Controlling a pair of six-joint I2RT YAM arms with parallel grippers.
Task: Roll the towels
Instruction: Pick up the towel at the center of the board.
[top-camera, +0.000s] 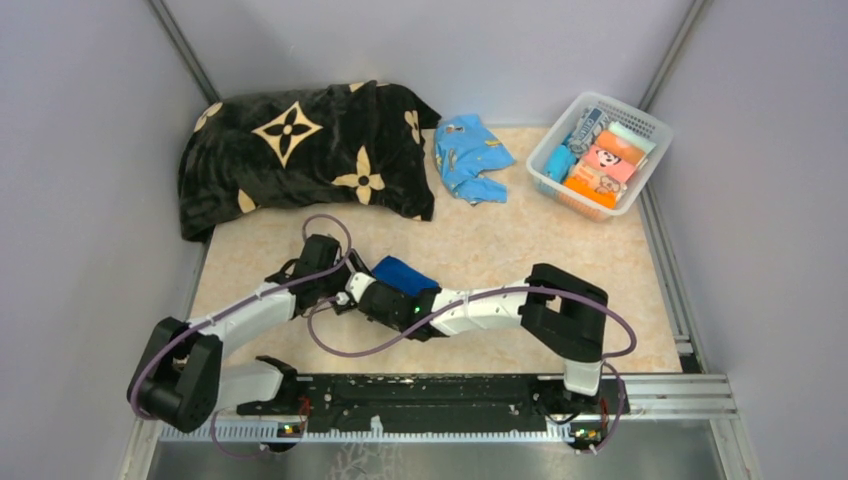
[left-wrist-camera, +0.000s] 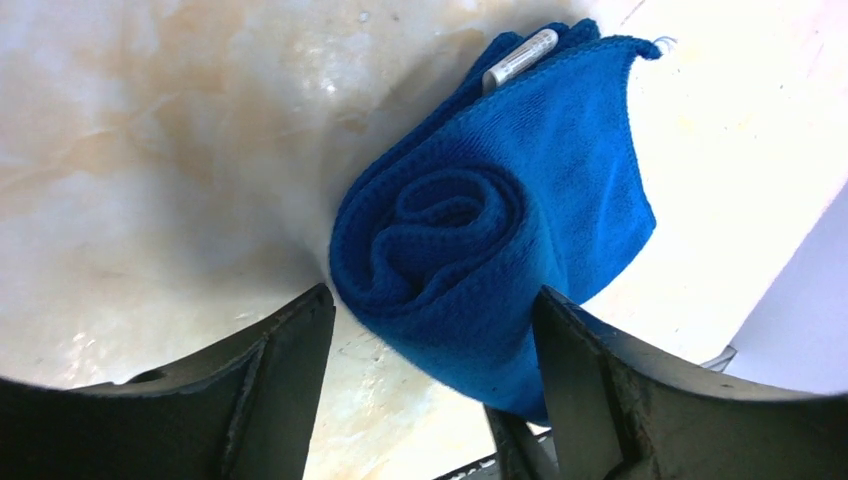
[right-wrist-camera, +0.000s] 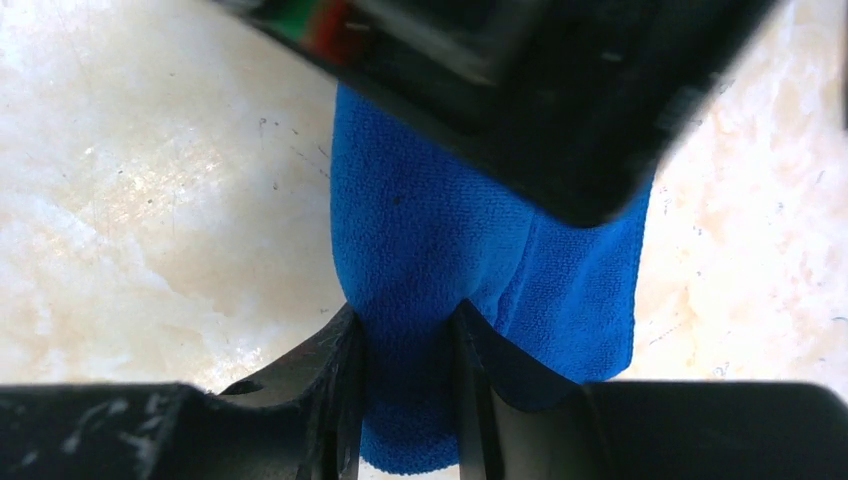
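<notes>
The royal-blue towel (top-camera: 405, 275) lies partly rolled on the beige tabletop between my two grippers. In the left wrist view its rolled end (left-wrist-camera: 450, 240) shows as a spiral, with a flat tail and a white label behind it. My left gripper (left-wrist-camera: 430, 330) is open around that end, and its right finger touches the cloth. My right gripper (right-wrist-camera: 410, 350) is shut on the roll (right-wrist-camera: 430, 250). In the top view the left gripper (top-camera: 358, 288) and right gripper (top-camera: 385, 303) meet at the towel's near-left side. The turquoise towel (top-camera: 470, 155) lies crumpled at the back.
The black blanket with cream flowers (top-camera: 300, 150) is heaped at the back left. A white basket (top-camera: 645, 125) at the back right holds several rolled cloths, one white with dark print (top-camera: 585, 125). The left gripper's body (right-wrist-camera: 520, 90) fills the top of the right wrist view.
</notes>
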